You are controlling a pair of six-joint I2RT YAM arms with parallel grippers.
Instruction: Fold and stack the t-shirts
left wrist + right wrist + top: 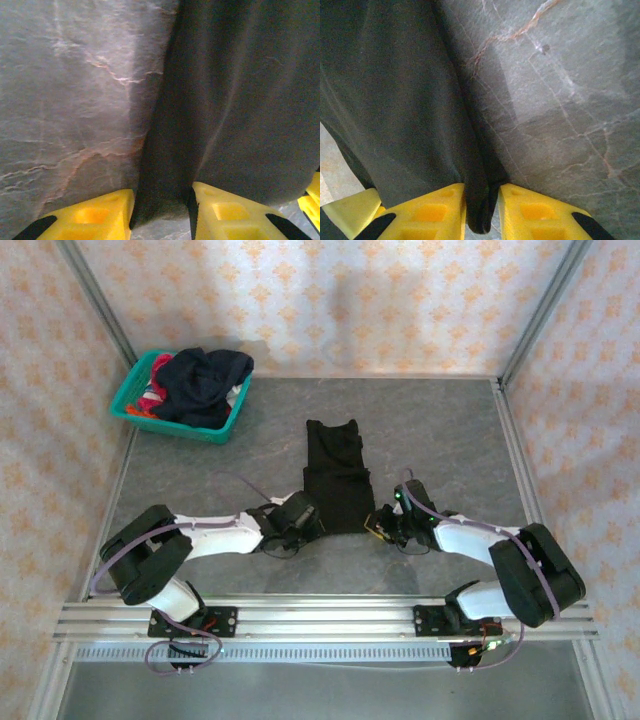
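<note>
A black t-shirt (335,475), folded into a narrow strip, lies lengthwise on the table's middle. My left gripper (316,524) sits low at its near left corner. In the left wrist view the yellow fingers (100,215) stand open either side of the shirt's (240,100) near edge, with cloth lying in the gap of the gripper (162,215). My right gripper (373,527) is at the near right corner. In the right wrist view it (481,210) is part open around a bunched fold of the shirt (385,100). More t-shirts, dark navy (205,380) and red-pink (155,395), fill the basket.
A teal plastic basket (125,408) stands at the table's far left corner. The grey stone-patterned tabletop (450,440) is bare to the shirt's right and left. Patterned walls and metal frame posts close in the sides and back.
</note>
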